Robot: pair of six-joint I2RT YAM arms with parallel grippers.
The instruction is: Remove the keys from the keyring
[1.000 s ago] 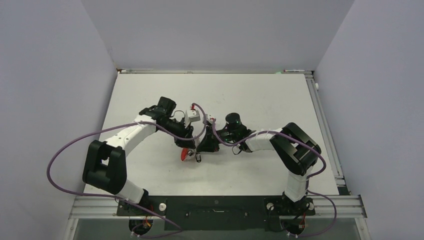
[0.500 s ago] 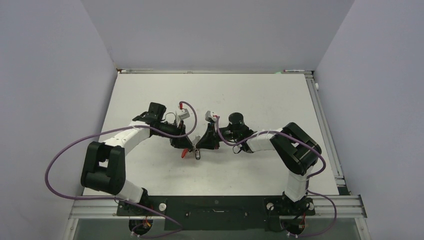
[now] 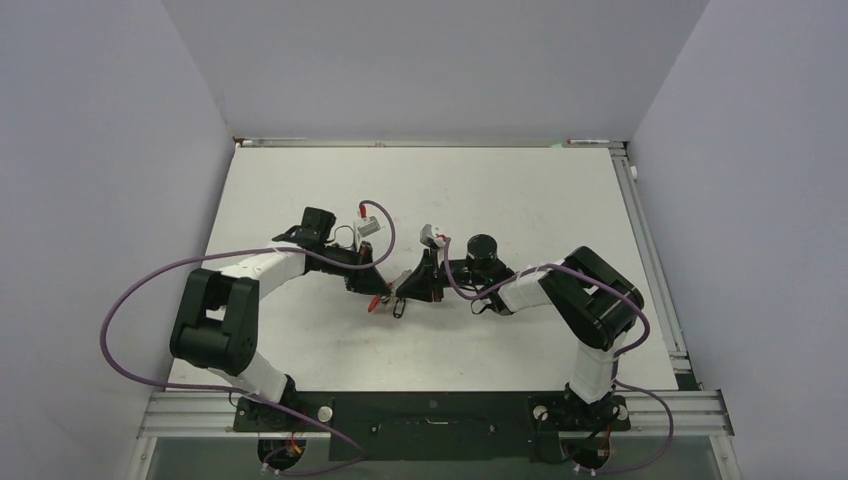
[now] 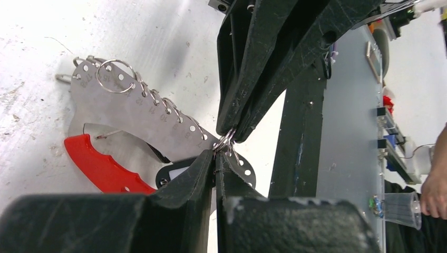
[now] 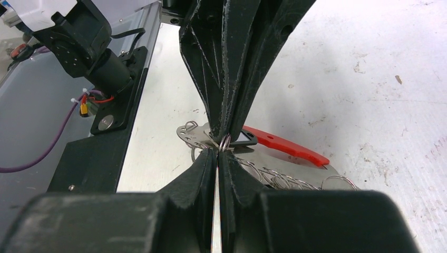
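The keyring is held up over mid-table: a curved grey band [image 4: 137,116] with a bright red part [image 4: 100,168] and several thin wire rings along its edge. It also shows in the right wrist view [image 5: 300,167]. A dark-headed key [image 4: 171,175] is by the band under the fingertips, and shows too in the right wrist view [image 5: 245,139]. The pale silvery key is not distinguishable. My left gripper [image 4: 216,156] and right gripper [image 5: 217,153] meet tip to tip [image 3: 392,294]. Both are shut, pinching the same small wire ring [image 4: 225,142] from opposite sides.
Purple cables [image 3: 130,310] loop off both arms. White walls close the table's left, back and right. A metal rail [image 3: 440,405] runs along the near edge. A person's hand [image 4: 435,195] shows beyond the table in the left wrist view.
The left wrist has drawn back to the left and lowered, and the right wrist has shifted slightly right. The fingertips still meet at the ring. The band has barely moved.
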